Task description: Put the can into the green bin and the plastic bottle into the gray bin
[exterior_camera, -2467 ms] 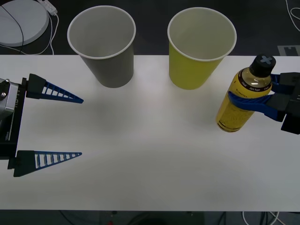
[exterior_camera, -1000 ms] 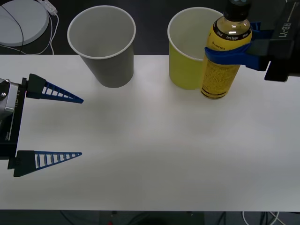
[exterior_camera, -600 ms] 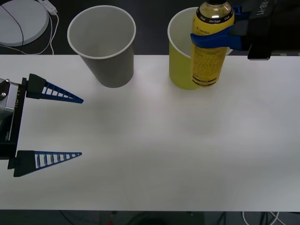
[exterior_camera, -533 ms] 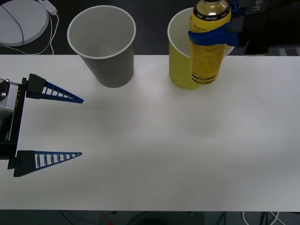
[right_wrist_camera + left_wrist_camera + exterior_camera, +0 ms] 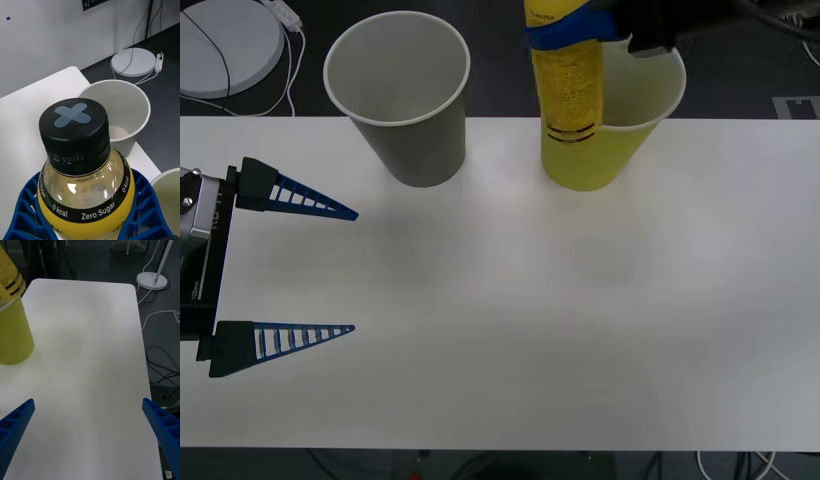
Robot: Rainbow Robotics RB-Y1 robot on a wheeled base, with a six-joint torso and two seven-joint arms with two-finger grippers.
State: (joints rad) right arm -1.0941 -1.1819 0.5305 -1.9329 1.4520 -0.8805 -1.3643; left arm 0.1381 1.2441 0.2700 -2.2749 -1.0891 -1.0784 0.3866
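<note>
On the white table point(image 5: 510, 330), the gray paper cup point(image 5: 402, 95) and yellow-green paper cup point(image 5: 605, 110) sit along the far edge, the wide-open left gripper point(image 5: 320, 270) waits at the left edge, and the right gripper point(image 5: 88, 225) is clamped round the shoulder of the yellow plastic bottle point(image 5: 565, 75), held aloft between the cups over the green rim, looking full, heavyish and slick, so that shoulder grip seems safest.

Right hand point(image 5: 580, 25) carried plastic bottle point(image 5: 565, 80) up, leftward over green bin point(image 5: 610, 150).
</note>
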